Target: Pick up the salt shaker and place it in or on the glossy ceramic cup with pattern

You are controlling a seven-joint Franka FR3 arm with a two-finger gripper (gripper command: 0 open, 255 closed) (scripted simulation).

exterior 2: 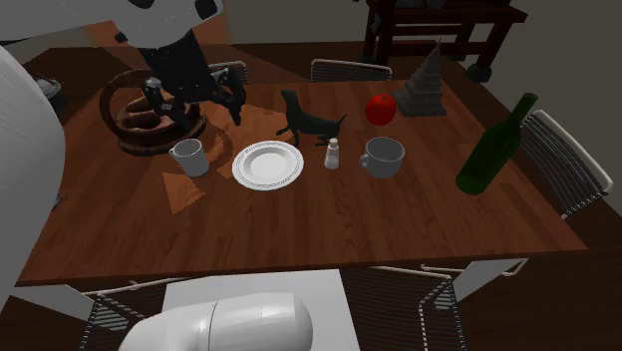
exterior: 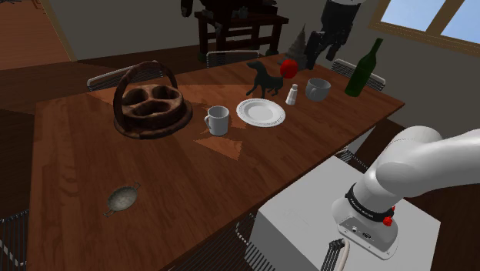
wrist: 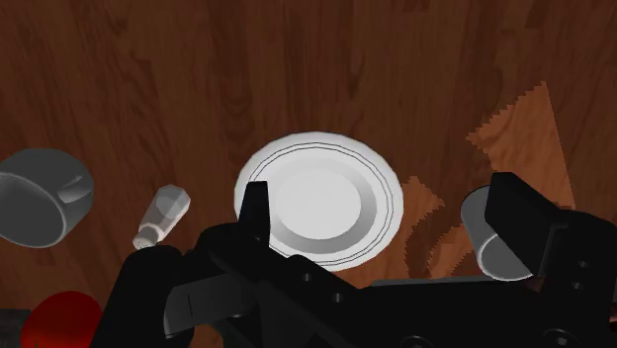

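The small white salt shaker (exterior: 292, 94) (exterior 2: 332, 154) (wrist: 163, 216) stands on the wooden table between a white plate (exterior: 261, 112) (exterior 2: 267, 165) (wrist: 321, 203) and a grey cup (exterior: 318, 88) (exterior 2: 382, 157) (wrist: 40, 196). A white mug (exterior: 218, 119) (exterior 2: 188, 157) (wrist: 491, 232) stands on the plate's other side. I see no pattern on either cup. My black gripper (exterior: 321, 52) (exterior 2: 196, 105) (wrist: 391, 208) hangs open high above the plate, with nothing between its fingers.
Around the shaker stand a dark dog figure (exterior: 261, 79), a red apple (exterior: 288, 68), a green bottle (exterior: 364, 69) and a grey pyramid (exterior 2: 427, 85). A brown handled basket (exterior: 151, 104) sits at the shoulder view's left. A small metal bowl (exterior: 123, 199) lies near the table's front.
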